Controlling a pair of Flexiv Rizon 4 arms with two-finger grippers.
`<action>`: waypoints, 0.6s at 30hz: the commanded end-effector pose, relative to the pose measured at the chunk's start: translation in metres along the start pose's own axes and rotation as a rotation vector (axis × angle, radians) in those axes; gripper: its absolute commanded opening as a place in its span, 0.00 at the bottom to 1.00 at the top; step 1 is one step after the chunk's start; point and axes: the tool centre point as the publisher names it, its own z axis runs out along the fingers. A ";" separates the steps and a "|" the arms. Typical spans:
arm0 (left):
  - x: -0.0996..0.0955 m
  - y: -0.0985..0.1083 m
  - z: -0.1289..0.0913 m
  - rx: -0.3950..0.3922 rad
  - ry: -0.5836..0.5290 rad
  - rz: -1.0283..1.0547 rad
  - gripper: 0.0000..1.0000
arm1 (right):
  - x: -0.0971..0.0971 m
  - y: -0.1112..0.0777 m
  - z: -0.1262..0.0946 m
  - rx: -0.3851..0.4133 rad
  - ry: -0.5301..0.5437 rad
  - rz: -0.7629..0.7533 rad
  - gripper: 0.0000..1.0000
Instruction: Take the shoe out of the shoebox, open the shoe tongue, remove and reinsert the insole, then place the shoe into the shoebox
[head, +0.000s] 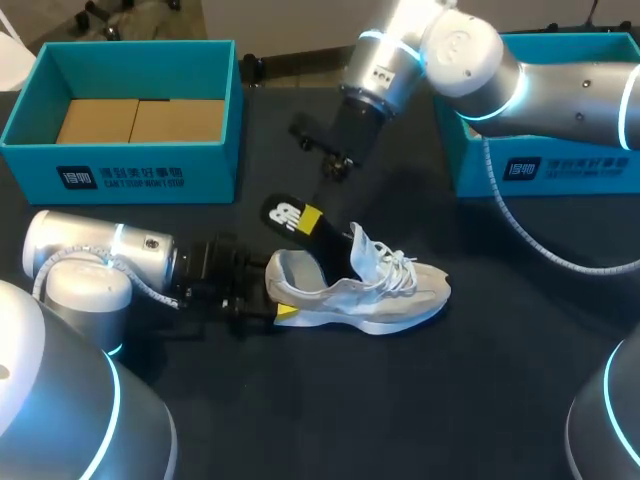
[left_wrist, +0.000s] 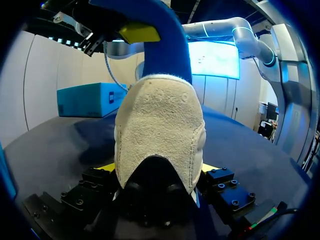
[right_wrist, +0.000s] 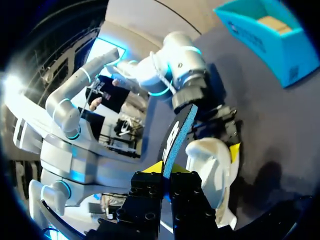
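**Shoe held at the heel, insole pinched above it**

One shoe (head: 370, 290) stands upright mid-table. The left gripper (head: 278, 295) clamps its heel from both sides, and the toe points away from that gripper. One insole (head: 290, 218) rises from the shoe's opening, nipped between the right gripper's (head: 311, 219) closed fingertips. Two teal shoeboxes stand behind, one left (head: 140, 175) and one right (head: 560, 170).

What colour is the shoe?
The shoe is pale grey and white, clearest in the head view.

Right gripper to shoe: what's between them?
Only the insole: the right wrist view shows the right gripper pinching one end, and the other end runs into the shoe.
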 end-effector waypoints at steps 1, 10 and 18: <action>0.000 0.000 0.001 -0.002 -0.001 -0.001 0.00 | 0.008 -0.002 -0.006 -0.103 -0.086 -0.036 0.00; 0.000 0.000 0.001 -0.002 -0.001 -0.001 0.00 | 0.010 0.019 -0.028 -0.322 -0.193 -0.123 0.00; 0.000 0.000 0.001 -0.002 -0.001 -0.001 0.00 | 0.016 0.043 -0.053 -0.486 -0.241 -0.208 0.00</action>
